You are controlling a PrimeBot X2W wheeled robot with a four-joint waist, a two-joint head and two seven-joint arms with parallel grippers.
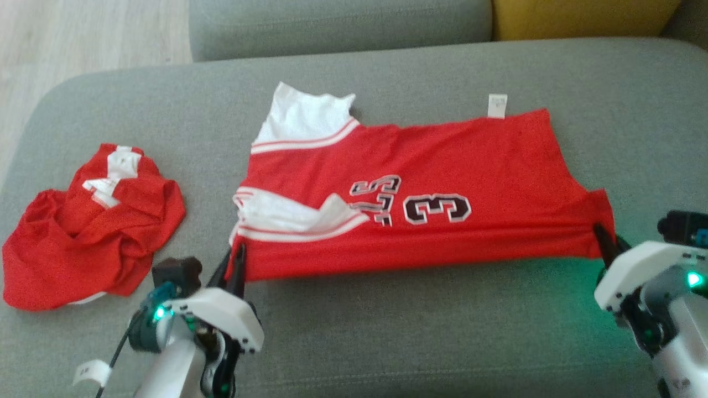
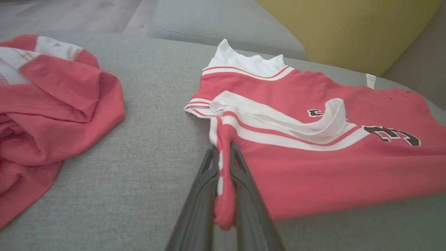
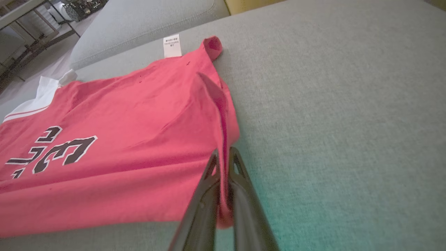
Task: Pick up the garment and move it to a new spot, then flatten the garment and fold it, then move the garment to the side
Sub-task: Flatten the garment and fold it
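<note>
The red garment (image 1: pixel 420 182) lies spread on the grey sofa seat (image 1: pixel 387 337), with both pincers at its near edge. The left pincer (image 1: pixel 235 265) is clenched on the near left corner, by the white-striped trim. The right pincer (image 1: pixel 603 237) is clenched on the near right corner. In each wrist view a thin bunch of red cloth is squeezed between the dark fingers (image 2: pixel 244 181). The garment's long axis runs left to right across the head view, with the white trimmed end toward the robot's left and the plain hem toward its right. A white label (image 1: pixel 497 105) sticks out past the far edge. A crumpled second red garment (image 1: pixel 94 226) sits well apart to the left. Bare seat lies in front of the near edge, beyond the far edge, and to the right.
</note>
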